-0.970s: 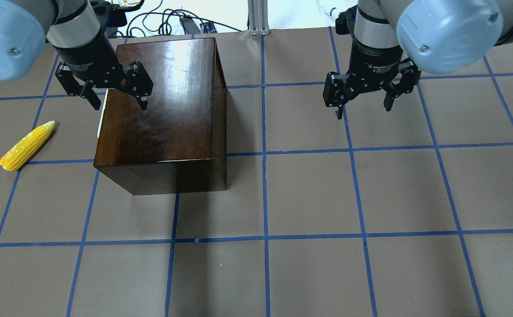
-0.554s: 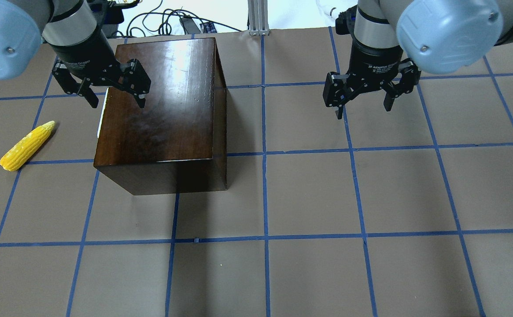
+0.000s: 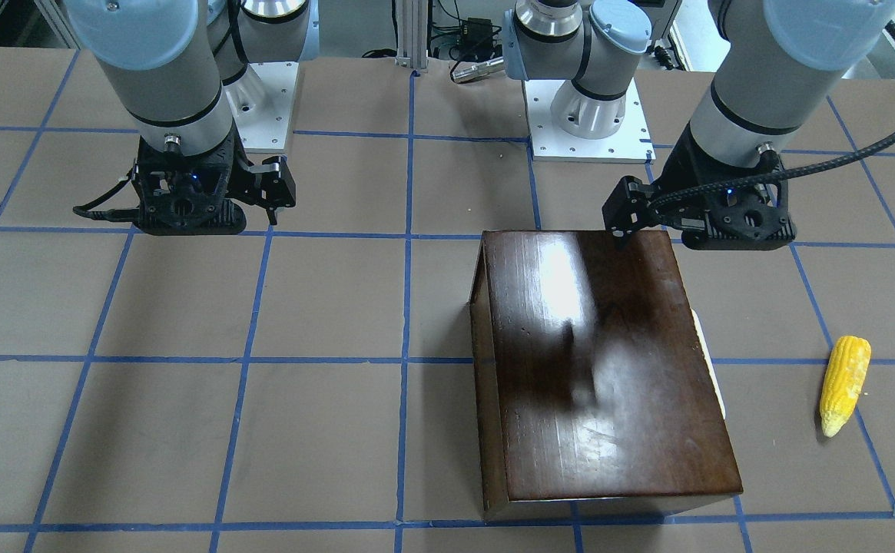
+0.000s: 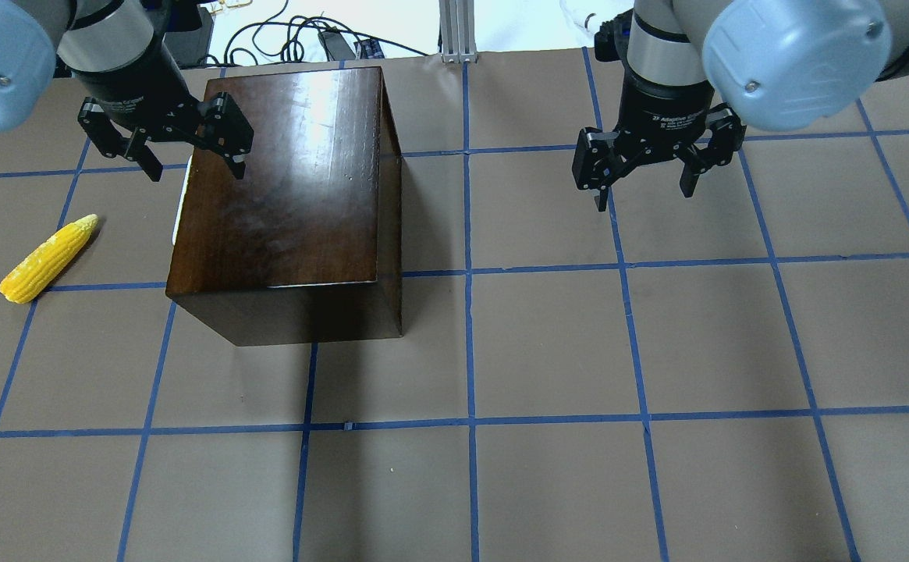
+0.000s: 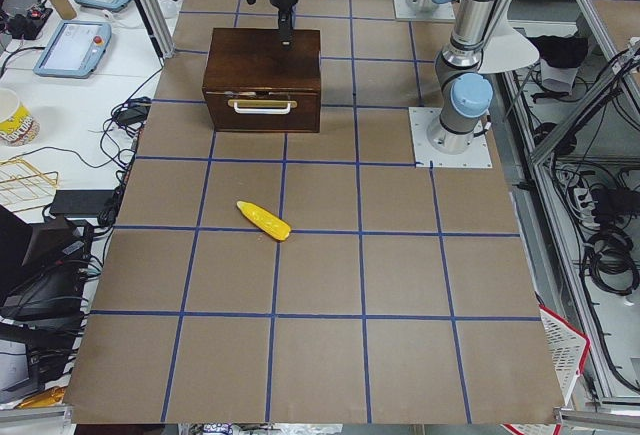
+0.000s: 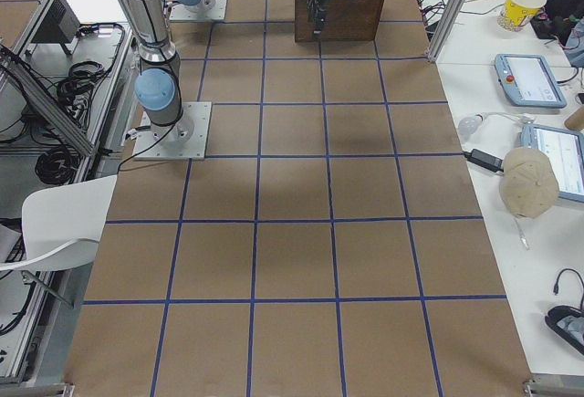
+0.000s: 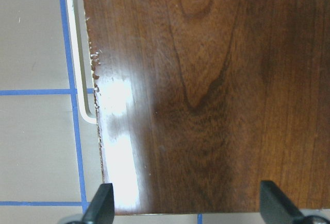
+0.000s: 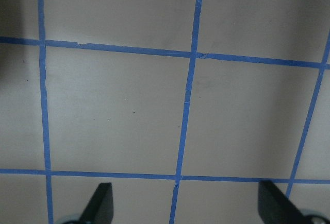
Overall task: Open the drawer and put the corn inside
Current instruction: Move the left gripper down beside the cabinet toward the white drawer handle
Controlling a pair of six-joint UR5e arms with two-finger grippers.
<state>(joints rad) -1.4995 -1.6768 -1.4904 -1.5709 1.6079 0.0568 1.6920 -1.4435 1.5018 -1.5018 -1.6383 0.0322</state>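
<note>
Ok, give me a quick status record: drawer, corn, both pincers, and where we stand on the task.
drawer: shut in the box, cream handle facing the robot's left
corn: lying on the table, to the robot's left of the box, apart from it
left pincer: open, empty, above the box's handle-side top edge
right pincer: open, empty, above the table to the box's right
progress: drawer not yet opened, corn not yet picked up
</note>
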